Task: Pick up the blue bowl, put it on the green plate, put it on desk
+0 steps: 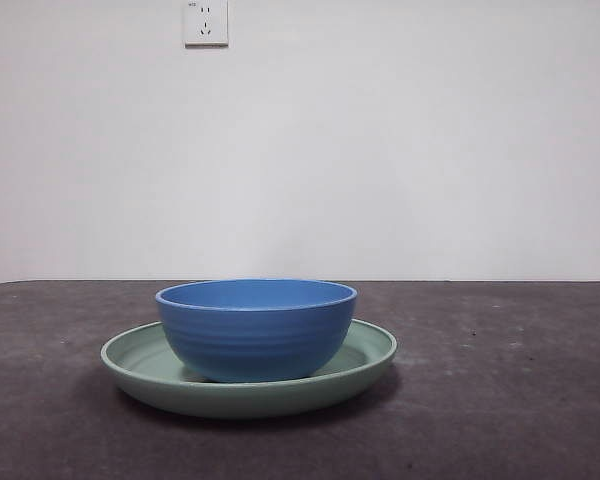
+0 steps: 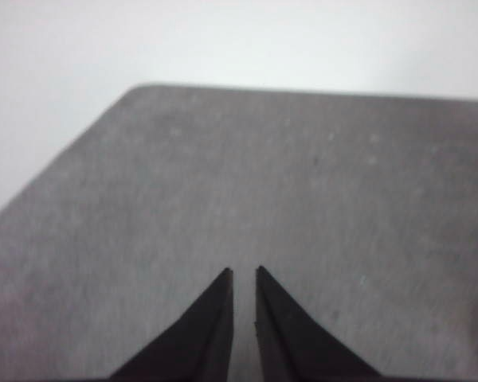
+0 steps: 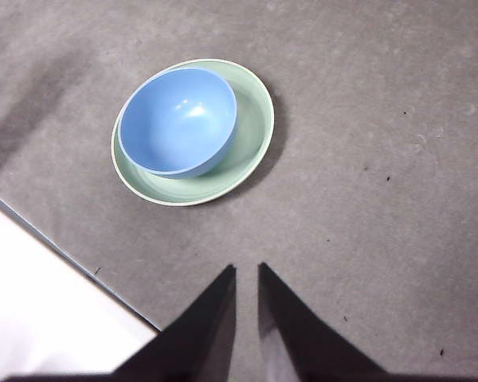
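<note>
The blue bowl [image 1: 256,328] is seated upright inside the green plate [image 1: 369,352], apparently released, since the right gripper [image 3: 247,269] is held well above it and the left gripper [image 2: 243,270] away, both with fingers nearly together and empty.

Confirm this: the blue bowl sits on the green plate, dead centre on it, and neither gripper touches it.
Not dead centre. The right wrist view shows the blue bowl sitting off-centre on the green plate, close to one side of the rim. The rest holds: the left gripper and right gripper are both clear of it.
</note>
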`<action>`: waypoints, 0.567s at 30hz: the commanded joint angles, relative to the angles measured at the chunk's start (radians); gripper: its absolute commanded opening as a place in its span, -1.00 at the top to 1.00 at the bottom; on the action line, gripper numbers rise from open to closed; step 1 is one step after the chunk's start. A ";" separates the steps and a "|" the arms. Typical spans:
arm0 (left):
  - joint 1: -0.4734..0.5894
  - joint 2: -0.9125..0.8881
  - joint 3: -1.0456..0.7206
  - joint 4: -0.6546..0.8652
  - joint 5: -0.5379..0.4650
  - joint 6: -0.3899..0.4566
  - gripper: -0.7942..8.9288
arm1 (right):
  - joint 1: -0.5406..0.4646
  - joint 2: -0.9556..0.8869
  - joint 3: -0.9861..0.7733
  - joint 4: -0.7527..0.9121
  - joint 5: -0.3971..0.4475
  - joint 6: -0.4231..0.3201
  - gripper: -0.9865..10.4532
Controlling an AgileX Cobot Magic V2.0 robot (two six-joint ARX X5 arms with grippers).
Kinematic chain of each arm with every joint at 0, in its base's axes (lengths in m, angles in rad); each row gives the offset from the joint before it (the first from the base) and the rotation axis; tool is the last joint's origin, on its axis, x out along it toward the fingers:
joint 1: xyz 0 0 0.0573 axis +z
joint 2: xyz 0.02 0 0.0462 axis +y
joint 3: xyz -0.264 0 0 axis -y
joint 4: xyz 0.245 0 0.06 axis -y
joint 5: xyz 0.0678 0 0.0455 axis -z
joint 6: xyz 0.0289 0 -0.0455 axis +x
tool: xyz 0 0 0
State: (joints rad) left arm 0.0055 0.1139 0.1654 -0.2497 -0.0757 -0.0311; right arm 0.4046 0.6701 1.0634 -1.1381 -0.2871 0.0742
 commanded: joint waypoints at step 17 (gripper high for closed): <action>0.026 -0.111 -0.133 0.011 -0.002 -0.005 0.74 | 0.005 0.006 0.018 0.009 0.000 -0.007 0.76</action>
State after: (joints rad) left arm 0.0288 0.0051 0.0536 -0.2363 -0.0761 -0.0353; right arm 0.4046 0.6701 1.0634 -1.1378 -0.2871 0.0742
